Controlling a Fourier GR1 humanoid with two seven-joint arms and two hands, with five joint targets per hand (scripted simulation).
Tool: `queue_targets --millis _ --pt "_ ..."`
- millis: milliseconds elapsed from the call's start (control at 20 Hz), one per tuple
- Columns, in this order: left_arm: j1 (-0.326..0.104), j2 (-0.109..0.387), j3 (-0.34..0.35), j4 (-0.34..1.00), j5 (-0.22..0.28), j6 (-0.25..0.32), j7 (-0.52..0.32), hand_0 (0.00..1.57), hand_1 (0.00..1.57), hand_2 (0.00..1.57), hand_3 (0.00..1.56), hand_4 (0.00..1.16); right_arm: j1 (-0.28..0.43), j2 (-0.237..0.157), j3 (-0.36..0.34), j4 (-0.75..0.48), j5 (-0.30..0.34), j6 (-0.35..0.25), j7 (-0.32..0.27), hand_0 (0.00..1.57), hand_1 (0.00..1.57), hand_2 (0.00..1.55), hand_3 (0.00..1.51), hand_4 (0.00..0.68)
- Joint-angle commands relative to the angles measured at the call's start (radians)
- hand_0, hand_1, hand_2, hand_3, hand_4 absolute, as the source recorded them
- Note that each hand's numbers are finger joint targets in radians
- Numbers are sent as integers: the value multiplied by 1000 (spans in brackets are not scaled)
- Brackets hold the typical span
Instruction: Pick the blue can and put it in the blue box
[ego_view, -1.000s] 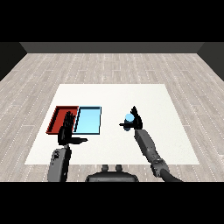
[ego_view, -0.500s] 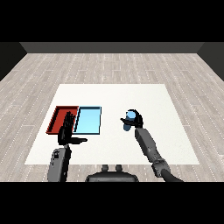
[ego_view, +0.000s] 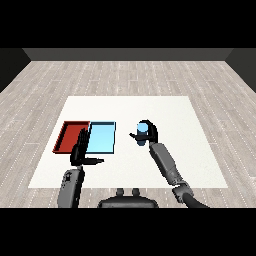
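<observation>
While a pale wood-plank floor runs back to a dark wall, the white surface (ego_view: 165, 110) fills mid-frame, carrying the red tray (ego_view: 67, 135) and light blue tray (ego_view: 101, 138) side by side at centre left. Only part of the blue can (ego_view: 142, 128) shows, just right of centre, since the right hand (ego_view: 148, 134) curls round it. The left hand (ego_view: 80, 150), fingers straight and holding nothing, covers the red tray's lower right corner.

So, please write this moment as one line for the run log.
right hand: shut on blue can | left hand: open | blue tray: no can inside
</observation>
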Motion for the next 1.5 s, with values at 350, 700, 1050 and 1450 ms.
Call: queue_targets --millis 350,700,1050,1450 --pt "-92 -13 -9 52 80 -44 125 0 0 0 0 0 -118 5 88 -139 17 -43 86 1479 1479 1454 1430 641" --pt "-102 -33 -100 71 79 5 106 0 0 0 0 0 114 -35 97 -385 61 31 131 1493 1493 1468 1443 631" --pt "-113 -33 -273 98 122 102 139 0 0 0 0 0 123 -36 94 -481 77 43 220 1462 1462 1466 1439 626" --pt "-203 -33 -325 123 124 210 226 0 0 0 0 0 186 4 135 -588 138 26 239 1443 1443 1455 1435 612"
